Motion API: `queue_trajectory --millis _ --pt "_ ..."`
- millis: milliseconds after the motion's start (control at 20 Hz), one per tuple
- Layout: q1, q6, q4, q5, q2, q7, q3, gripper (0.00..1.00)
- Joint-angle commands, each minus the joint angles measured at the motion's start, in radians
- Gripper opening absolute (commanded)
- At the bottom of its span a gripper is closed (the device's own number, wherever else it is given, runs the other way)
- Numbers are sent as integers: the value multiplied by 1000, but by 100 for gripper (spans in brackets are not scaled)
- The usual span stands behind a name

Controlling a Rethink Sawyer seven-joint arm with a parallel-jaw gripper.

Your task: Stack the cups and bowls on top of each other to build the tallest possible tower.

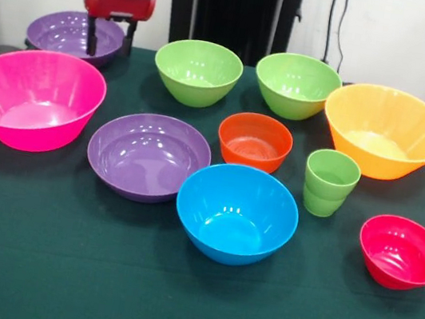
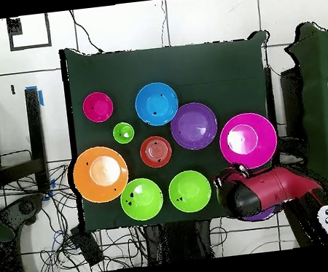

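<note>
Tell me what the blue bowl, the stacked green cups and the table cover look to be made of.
Blue bowl: likely hard glossy plastic; bright glints of light show on its inner wall.
Green cups: probably the same plastic, smooth with a softer sheen; one sits nested in another.
Table cover: seems a dark green cloth or felt, matte, with no reflections, though the weave is too fine to confirm.

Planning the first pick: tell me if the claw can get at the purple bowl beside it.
Probably yes. The claw hangs beside the far purple bowl, open side up, with nothing stacked in it or standing between them.
</note>
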Motion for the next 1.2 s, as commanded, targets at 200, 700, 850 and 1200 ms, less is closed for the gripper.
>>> queue_trajectory --millis 200,700,850,1200 --pt "65 -62 -105 -85 138 9 11 100" --pt "81 -67 -168 -97 176 2 1 100" --pt "85 -71 -168 -96 166 1 -2 100" --pt "65 -20 -121 -48 84 -41 16 100"
